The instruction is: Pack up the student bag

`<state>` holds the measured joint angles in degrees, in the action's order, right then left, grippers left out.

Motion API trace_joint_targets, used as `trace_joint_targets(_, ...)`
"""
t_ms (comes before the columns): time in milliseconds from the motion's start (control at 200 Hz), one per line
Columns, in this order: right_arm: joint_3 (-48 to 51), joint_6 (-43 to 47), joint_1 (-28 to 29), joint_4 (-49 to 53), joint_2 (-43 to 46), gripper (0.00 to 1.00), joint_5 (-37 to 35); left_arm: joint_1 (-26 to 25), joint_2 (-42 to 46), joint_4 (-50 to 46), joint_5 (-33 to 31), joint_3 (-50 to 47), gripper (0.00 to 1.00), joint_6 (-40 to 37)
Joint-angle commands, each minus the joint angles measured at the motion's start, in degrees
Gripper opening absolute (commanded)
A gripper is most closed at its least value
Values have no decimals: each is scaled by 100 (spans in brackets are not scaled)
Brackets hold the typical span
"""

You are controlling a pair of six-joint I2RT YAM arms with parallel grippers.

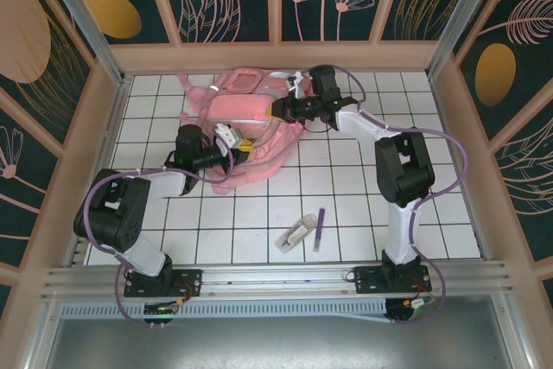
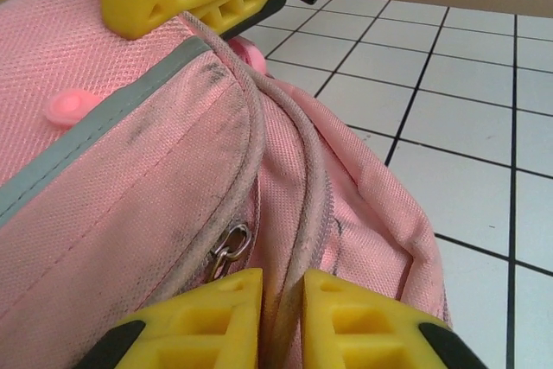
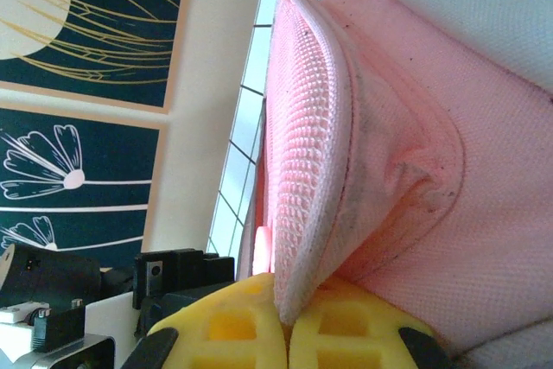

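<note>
Two sets of jaws held the bag, which lay at the far middle of the table: left jaws nearly closed on a zip seam, right jaws closed on a mesh-padded edge. Spreading the opening likely required drawing these grips apart evenly. The back wall stood near; open room lay nearside, around the pen and case.

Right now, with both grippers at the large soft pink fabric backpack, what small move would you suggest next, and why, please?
Probably open the left gripper and shift it onto the small metal zipper pull: its fingers pinch the pink fabric backpack at the seam beside it, while the right gripper holds a padded edge.
</note>
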<state>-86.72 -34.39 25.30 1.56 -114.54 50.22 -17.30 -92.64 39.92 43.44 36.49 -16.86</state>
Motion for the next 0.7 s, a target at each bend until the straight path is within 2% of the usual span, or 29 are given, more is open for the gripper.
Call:
trace_joint_targets(0, -108, 460, 232, -457, 702, 0, 753, -11, 74, 523, -291, -9, 18, 251)
trace_joint_targets(95, -86, 498, 197, -407, 752, 0, 735, -14, 402, 1160, -774, -470, 21, 971)
trace_joint_targets(170, -40, 602, 160, -354, 793, 0, 647, -4, 588, 1386, -1450, -771, 32, 1640)
trace_joint_targets(225, -11, 608, 123, -364, 811, 0, 612, -7, 662, 1393, -1937, -969, 32, 2038)
trace_joint_targets(395, -28, 751, 115, -332, 772, 0, 667, 6, 642, 1947, -2225, -1400, 33, 2368)
trace_joint_targets(495, -53, 778, 107, -283, 733, 0, 641, 64, 767, 2473, -1955, -1633, 32, 2626)
trace_joint_targets(550, -39, 838, 107, -253, 724, 0, 623, 97, 833, 2931, -1427, -1805, 33, 2765)
trace_joint_targets(591, -30, 906, 104, -202, 725, 0, 570, 119, 848, 3271, -836, -1916, 37, 2820)
trace_joint_targets(636, -38, 972, 91, -145, 722, 0, 489, 137, 893, 3182, -469, -1931, 39, 2895)
trace_joint_targets(696, -77, 1030, 85, -60, 706, 0, 375, 161, 1026, 2767, -405, -1910, 39, 2975)
